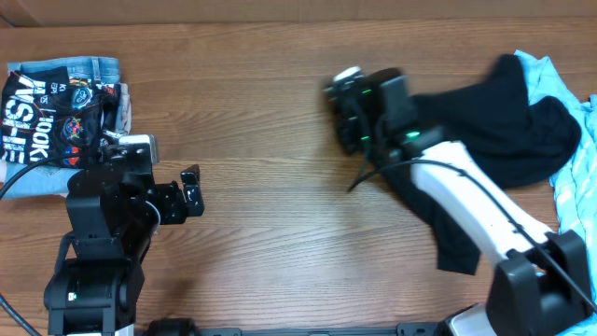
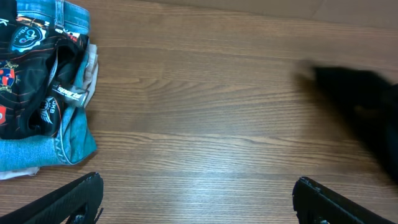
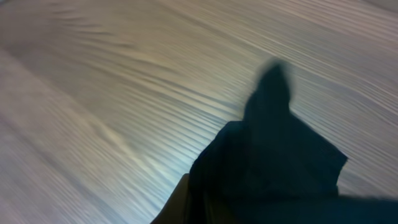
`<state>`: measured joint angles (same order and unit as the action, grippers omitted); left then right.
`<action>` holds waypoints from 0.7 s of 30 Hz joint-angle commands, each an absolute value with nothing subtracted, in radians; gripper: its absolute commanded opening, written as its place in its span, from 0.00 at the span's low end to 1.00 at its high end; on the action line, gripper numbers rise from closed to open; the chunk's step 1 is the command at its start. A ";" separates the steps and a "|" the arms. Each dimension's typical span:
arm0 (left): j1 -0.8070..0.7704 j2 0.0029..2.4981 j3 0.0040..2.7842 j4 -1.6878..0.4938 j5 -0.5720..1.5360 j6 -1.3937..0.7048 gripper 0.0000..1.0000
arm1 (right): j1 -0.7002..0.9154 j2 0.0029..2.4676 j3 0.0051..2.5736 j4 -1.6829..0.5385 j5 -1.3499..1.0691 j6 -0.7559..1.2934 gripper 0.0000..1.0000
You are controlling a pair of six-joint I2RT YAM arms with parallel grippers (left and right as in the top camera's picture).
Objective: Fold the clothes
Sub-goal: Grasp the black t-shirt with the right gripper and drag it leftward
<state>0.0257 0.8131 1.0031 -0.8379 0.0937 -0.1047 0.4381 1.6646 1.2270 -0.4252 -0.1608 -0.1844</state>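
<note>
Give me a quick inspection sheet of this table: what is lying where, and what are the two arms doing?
Surface: brown wood-grain table, bare in the middle.
Job's things: plain black soft T-shirt, crumpled at the right, unfolded.
Clutter: black garment with white lettering and colourful graphics on light blue denim piece, far left; light blue cloth, right edge.
Grippers: left gripper open, empty; right gripper at the shirt, grip hidden.
Cables: black cable beside left arm.
Surroundings: nothing seen.
</note>
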 commanded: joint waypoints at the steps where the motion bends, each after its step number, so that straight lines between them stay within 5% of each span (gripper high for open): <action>1: 0.019 0.812 1.031 -0.831 0.094 -0.093 1.00 | 0.503 1.701 1.245 -0.355 -0.166 -0.184 0.07; 5: 0.019 0.822 1.031 -0.831 0.094 -0.093 1.00 | 0.550 1.713 1.245 -0.199 -0.166 -0.183 0.07; 6: 0.019 0.823 1.031 -0.831 0.095 -0.093 1.00 | 0.553 1.712 1.246 -0.176 -0.166 -0.183 0.14; 10: 0.019 0.831 1.031 -0.830 0.102 -0.093 1.00 | 0.547 1.687 1.261 -0.156 -0.110 -0.142 0.63; 14: 0.019 0.836 1.031 -0.825 0.103 -0.094 1.00 | 0.502 1.620 1.263 -0.212 -0.022 -0.119 1.00; 21: 0.019 0.881 1.031 -0.765 0.248 -0.112 1.00 | 0.360 1.455 1.264 -0.386 -0.016 -0.117 1.00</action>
<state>0.0257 0.8520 1.0035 -0.7795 0.1528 -0.1051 0.4126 1.5532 1.2308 -0.3618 -0.0437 -0.1307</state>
